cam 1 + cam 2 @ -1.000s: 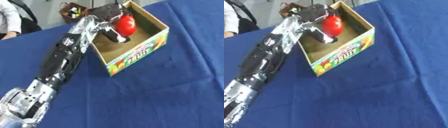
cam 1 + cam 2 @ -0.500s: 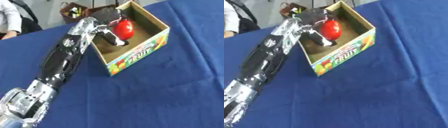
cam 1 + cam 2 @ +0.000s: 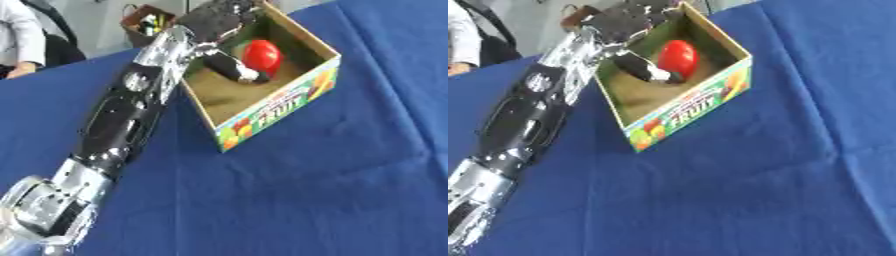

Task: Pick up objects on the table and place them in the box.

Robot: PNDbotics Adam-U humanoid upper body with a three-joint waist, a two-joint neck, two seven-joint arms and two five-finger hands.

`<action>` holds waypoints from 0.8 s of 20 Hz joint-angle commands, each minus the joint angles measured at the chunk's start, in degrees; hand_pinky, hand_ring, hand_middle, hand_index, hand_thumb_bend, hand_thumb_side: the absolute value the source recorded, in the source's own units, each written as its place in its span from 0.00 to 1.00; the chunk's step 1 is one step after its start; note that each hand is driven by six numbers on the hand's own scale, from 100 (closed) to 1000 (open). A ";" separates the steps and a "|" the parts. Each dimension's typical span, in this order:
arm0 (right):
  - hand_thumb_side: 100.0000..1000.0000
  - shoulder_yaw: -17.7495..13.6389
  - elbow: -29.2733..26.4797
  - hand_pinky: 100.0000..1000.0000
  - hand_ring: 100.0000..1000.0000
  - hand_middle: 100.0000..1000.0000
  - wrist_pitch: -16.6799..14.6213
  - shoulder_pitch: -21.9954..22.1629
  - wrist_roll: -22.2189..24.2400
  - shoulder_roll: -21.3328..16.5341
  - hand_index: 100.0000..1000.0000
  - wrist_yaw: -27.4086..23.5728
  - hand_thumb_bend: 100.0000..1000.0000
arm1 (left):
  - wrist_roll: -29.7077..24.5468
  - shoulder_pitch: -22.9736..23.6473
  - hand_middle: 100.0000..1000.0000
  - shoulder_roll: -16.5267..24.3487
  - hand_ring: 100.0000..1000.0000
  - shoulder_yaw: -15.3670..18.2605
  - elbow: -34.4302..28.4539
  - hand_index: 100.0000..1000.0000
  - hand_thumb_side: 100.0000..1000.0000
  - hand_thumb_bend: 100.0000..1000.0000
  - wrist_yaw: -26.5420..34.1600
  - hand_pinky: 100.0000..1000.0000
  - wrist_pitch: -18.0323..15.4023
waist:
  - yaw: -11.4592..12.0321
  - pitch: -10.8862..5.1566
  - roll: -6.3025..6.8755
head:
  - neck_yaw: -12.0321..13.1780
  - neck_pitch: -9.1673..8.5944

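Left hand (image 3: pixel 223 22) inside box (image 3: pixel 289 102); one red object (image 3: pixel 262 56).

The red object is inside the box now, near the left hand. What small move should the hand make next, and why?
Probably lift the left hand straight up out of the box. The red object lies inside on the box floor, with only a finger close beside it.

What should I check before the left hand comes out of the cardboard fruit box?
1. Red round fruit is inside the cardboard fruit box: ok.
2. Left hand has let go of the fruit: ok; a finger lies right beside it.
3. Box stands upright on the blue tablecloth: ok.
4. Cloth around the box is free of obstacles for the arm: ok.
5. Right hand position: cannot tell, it is out of view.
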 commanded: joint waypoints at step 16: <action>0.60 -3.54 -1.16 0.67 0.73 0.45 -0.12 1.79 -4.10 -1.29 0.68 0.25 0.09 | 15.28 26.26 0.60 10.33 0.58 8.26 -56.20 0.87 0.87 0.00 46.88 0.38 20.98 | 8.10 -3.63 -4.95 | -2.58 4.65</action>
